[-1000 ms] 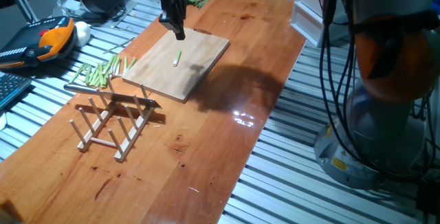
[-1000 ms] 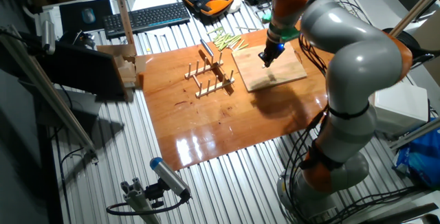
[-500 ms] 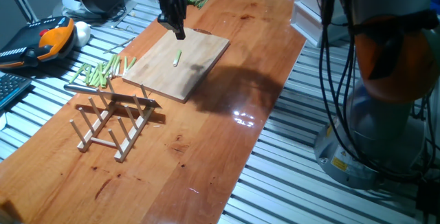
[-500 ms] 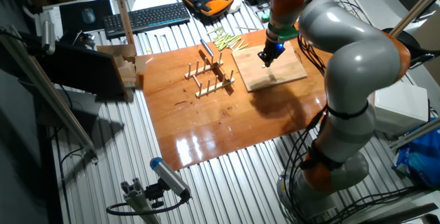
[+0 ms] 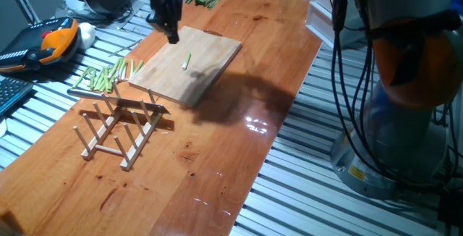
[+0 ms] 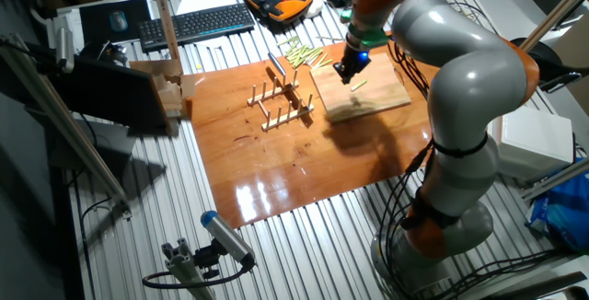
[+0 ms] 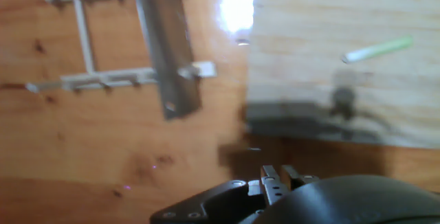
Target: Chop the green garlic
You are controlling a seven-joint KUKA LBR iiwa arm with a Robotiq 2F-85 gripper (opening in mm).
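Hand view looks down past the black two-finger gripper (image 7: 275, 179), jaws narrow and holding nothing, onto the short pale-green garlic stalk (image 7: 378, 49) lying loose on the light wooden cutting board (image 7: 330, 66). Hovers above the board's corner (image 5: 168, 27), well apart from the stalk (image 5: 186, 61). Wooden peg rack (image 5: 119, 131) carrying a grey-bladed knife (image 5: 116, 100) near the board; heap of green sticks (image 5: 105, 74) just beside.

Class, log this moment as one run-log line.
gripper: empty, above cutting board's corner | green garlic: whole, on board | knife: on wooden rack, untouched
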